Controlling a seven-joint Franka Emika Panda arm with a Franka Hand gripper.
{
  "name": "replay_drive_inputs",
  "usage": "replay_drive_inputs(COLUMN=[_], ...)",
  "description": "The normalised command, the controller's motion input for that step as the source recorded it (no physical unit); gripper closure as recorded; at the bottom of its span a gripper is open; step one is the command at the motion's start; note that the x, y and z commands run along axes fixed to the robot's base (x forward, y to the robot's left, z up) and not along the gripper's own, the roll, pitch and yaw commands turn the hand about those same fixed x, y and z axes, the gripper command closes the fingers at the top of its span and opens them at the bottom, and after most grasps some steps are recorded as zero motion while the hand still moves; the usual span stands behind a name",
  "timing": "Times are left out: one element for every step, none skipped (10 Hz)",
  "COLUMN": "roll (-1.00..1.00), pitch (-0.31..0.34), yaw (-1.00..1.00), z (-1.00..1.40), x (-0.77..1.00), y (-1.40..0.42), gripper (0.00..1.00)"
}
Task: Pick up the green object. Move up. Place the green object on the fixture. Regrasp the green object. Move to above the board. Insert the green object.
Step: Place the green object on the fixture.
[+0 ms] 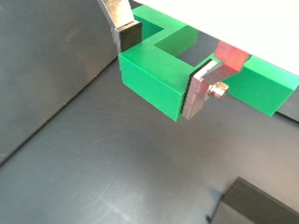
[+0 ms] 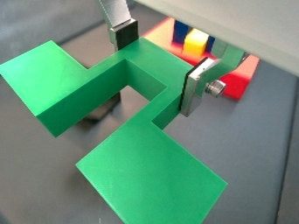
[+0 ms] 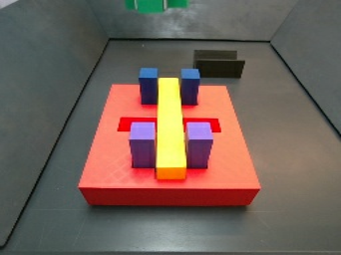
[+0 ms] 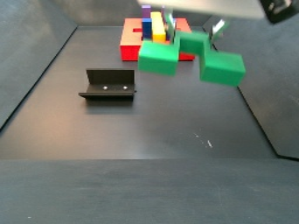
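The gripper (image 2: 158,63) holds the green object (image 2: 111,109) clear of the floor (image 4: 140,149). In both wrist views the two fingers (image 1: 201,90) are closed on the narrow centre part of the piece, one silver plate on each side, with the wide green ends spreading out beyond the plates.

In a side view the green object (image 4: 187,59) hangs in the air right of the centre of the scene, well in front of the board (image 4: 132,33) and above the floor. The fixture (image 4: 108,85) stands empty on the floor to the left of it and a little farther back, well apart from the piece.

In a side view only a small part of the green object (image 3: 156,4) shows at the upper edge, above the far wall. There the board (image 3: 170,184) lies in the middle of the floor, carrying a long yellow bar (image 3: 170,127) along its centre line, two blue blocks (image 3: 148,86) at its far end and two purple blocks (image 3: 143,147) at its near end, one of each pair on either side of the bar. The fixture (image 3: 218,64) stands beyond the board, to the far right.
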Motion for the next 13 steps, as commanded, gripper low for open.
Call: replay_drive_inputs(roll=[-0.82, -0.85, -0.96, -0.71, -0.7, -0.5, -0.56, -0.68, -0.65, -0.61, -0.57, -0.54, -0.54], pitch=[-0.154, -0.143, -0.094, 0.0, 0.0, 0.129, 0.2, 0.226, 0.3, 0.349, 0.406, 0.403, 0.386], yaw=[-0.27, -0.3, -0.36, -0.24, -0.24, -0.07, -0.08, -0.06, 0.0, 0.0, 0.0, 0.0, 0.0], z=[0.49, 0.51, 0.47, 0.18, 0.17, 0.0, 0.0, 0.07, 0.0, 0.0, -0.01, 0.0, 0.0], x=[0.27, 0.29, 0.38, 0.31, 0.31, 0.57, 0.61, 0.62, 0.66, 0.67, 0.64, 0.62, 0.59], y=[-0.01, 0.0, 0.0, 0.0, 0.0, 0.0, 0.0, 0.0, -0.01, -0.05, -0.08, -0.07, -0.05], gripper=[1.0, 1.0, 1.0, 1.0, 1.0, 1.0, 1.0, 1.0, 1.0, 1.0, 1.0, 1.0, 1.0])
